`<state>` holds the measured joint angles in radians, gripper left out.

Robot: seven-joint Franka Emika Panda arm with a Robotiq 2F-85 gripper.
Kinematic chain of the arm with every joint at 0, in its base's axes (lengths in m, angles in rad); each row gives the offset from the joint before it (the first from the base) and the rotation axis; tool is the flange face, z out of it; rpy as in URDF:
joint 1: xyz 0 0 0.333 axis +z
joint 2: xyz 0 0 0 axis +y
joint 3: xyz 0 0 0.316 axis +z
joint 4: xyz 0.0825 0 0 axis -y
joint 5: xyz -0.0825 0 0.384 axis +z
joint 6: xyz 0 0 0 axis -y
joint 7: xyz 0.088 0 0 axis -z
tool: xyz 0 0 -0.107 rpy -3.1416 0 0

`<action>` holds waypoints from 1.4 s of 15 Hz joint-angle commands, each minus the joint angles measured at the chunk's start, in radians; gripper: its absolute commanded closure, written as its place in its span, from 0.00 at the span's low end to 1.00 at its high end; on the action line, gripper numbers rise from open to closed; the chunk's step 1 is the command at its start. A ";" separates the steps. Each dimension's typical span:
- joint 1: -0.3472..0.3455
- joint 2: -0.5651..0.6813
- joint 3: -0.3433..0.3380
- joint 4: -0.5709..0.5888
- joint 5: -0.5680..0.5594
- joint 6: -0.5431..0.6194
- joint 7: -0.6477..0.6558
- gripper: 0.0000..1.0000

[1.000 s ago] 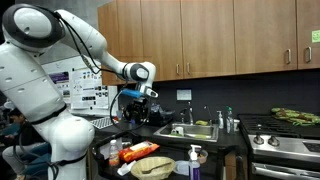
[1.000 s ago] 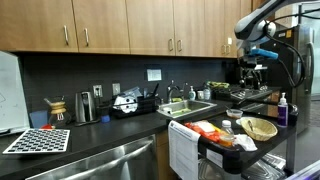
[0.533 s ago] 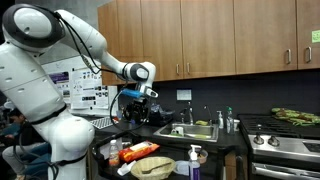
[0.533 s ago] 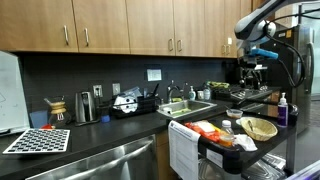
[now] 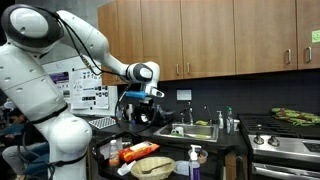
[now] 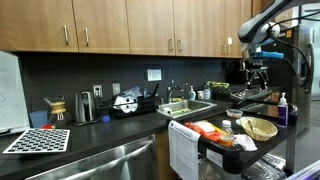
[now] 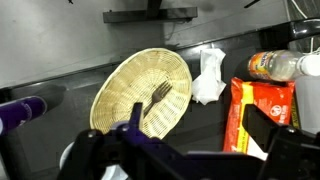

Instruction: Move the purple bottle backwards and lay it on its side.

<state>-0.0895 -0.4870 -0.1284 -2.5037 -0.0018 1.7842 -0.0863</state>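
Pincer [image 5: 139, 108] aloft, seemingly spread, dark counter [image 6: 100, 131], wooden cabinets [image 6: 120, 25]

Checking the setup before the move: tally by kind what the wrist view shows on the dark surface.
Bottles: 2, purple bottle, orange-labelled bottle
Woven bowl: 1
Fork: 1
White napkin: 1
Red packet: 1
Total: 6

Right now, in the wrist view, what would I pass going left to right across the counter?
purple bottle → woven bowl → crumpled white paper → orange-red packet
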 commanded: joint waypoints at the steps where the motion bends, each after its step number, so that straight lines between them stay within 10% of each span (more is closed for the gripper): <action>1: -0.046 0.019 -0.020 -0.013 -0.043 0.054 0.004 0.00; 12: -0.191 0.023 -0.133 -0.036 -0.070 0.166 0.016 0.00; 20: -0.300 0.038 -0.059 -0.206 -0.320 0.490 0.299 0.00; 21: -0.260 0.030 -0.102 -0.131 -0.241 0.377 0.187 0.00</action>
<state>-0.3455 -0.4573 -0.2344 -2.6374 -0.2479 2.1667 0.1064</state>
